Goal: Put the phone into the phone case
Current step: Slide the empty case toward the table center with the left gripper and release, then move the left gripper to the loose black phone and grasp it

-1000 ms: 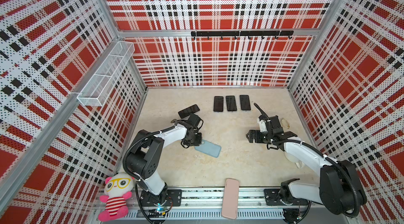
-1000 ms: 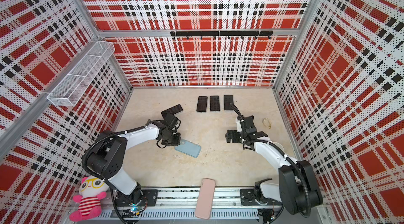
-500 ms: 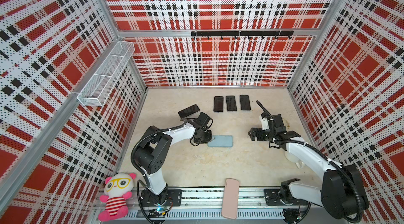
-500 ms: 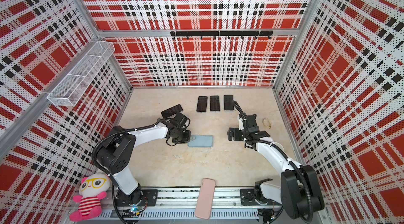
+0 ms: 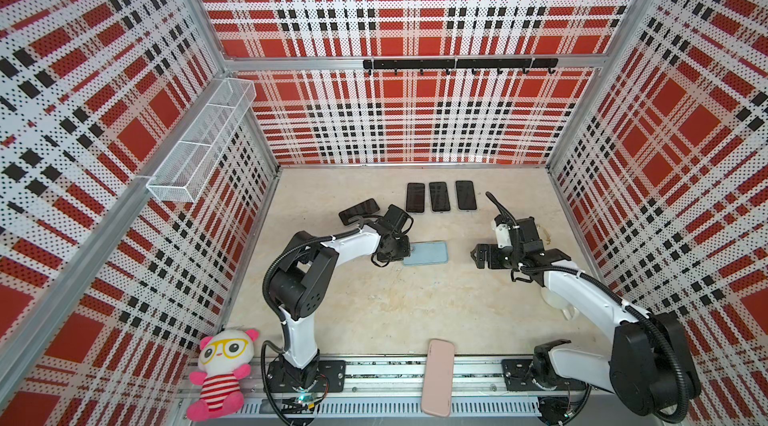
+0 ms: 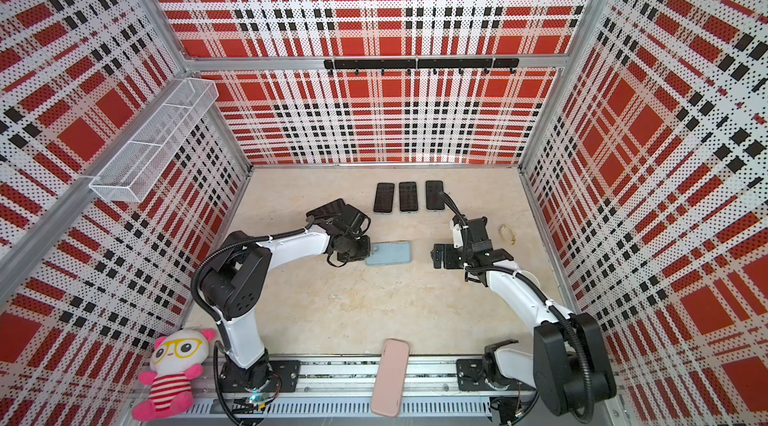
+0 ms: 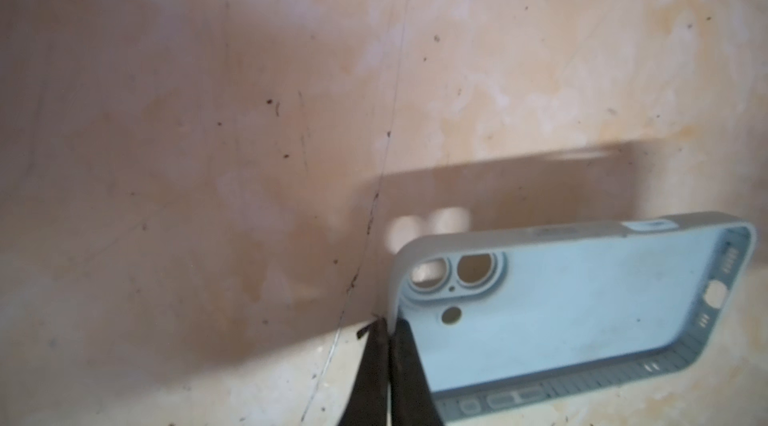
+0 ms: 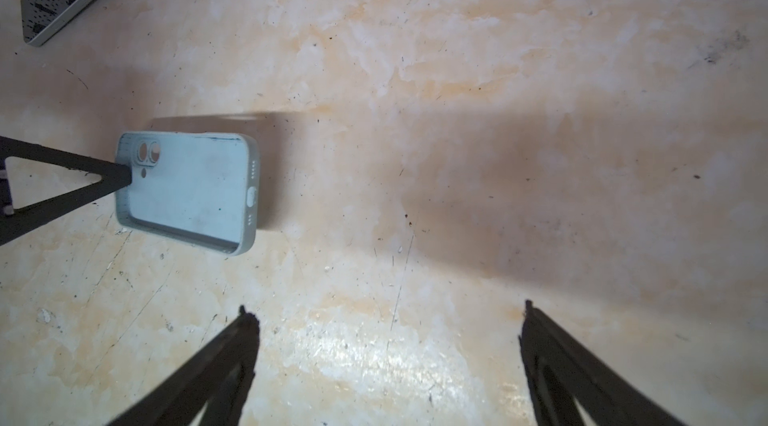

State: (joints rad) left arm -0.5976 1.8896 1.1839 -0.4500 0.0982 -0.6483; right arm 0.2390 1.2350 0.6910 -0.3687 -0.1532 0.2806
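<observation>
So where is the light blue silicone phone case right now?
In a top view the light blue silicone phone case is mid-table, its camera-hole end pinched in the shut left gripper, nearer the arm bases than the row of three dark phones.

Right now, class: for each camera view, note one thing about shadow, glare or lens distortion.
Left wrist view: the blue phone case, pinched by the left claw, throws a soft shadow on the table, with two bright spots through its lens holes. Right wrist view: glare on the table within the open right claw. Both top views: the plaid walls bow, wide-angle distortion.
</observation>
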